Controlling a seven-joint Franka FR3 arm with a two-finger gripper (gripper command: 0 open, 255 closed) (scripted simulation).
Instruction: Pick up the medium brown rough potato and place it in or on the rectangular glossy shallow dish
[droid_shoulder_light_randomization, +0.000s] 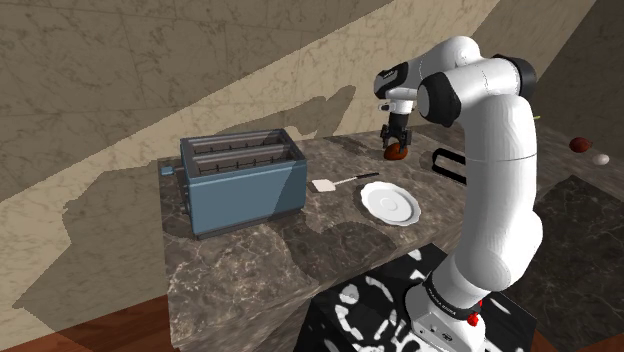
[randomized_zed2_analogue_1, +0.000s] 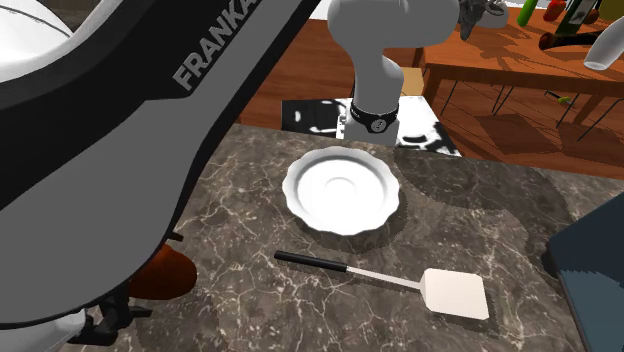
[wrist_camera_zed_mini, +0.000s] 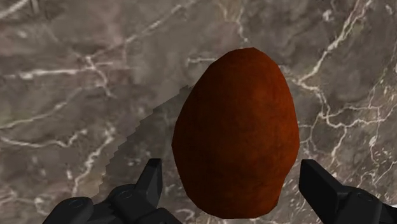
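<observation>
Overall, the shoulder view gives the layout. The marble counter (droid_shoulder_light_randomization: 260, 250) carries every item, and the white arm (droid_shoulder_light_randomization: 495, 150) reaches over it from the stand (droid_shoulder_light_randomization: 400, 310).

1. Toaster (droid_shoulder_light_randomization: 240, 180): blue, two long top slots, at the counter's end toward the shoulder view's left. Slot contents: cannot tell.
2. Dish (droid_shoulder_light_randomization: 390, 202): white, between toaster and arm. The second exterior view adds detail on the dish (randomized_zed2_analogue_1: 343, 190): it is round w/ a scalloped rim (not rectangular) and its well is bare.
3. Spatula (droid_shoulder_light_randomization: 335, 182): lies flat btwn toaster and dish. In the second exterior view the spatula (randomized_zed2_analogue_1: 452, 292) has a black handle, a thin shaft and a pale blade, and sits just beside the dish w/o touching it.
4. Potato (droid_shoulder_light_randomization: 397, 152): reddish brown, on the counter beyond the dish, directly under the gripper (droid_shoulder_light_randomization: 397, 143). It is apart from the dish. The second exterior view shows the potato (randomized_zed2_analogue_1: 165, 275) partly behind the near arm link.

The wrist view supplies finger clearance. The potato (wrist_camera_zed_mini: 235, 133) sits on the marble, casting a shadow. The gripper (wrist_camera_zed_mini: 232, 170) straddles it w/ fingers (wrist_camera_zed_mini: 151, 181) spread apart, a strip of counter visible on each side, so no grasp.
</observation>
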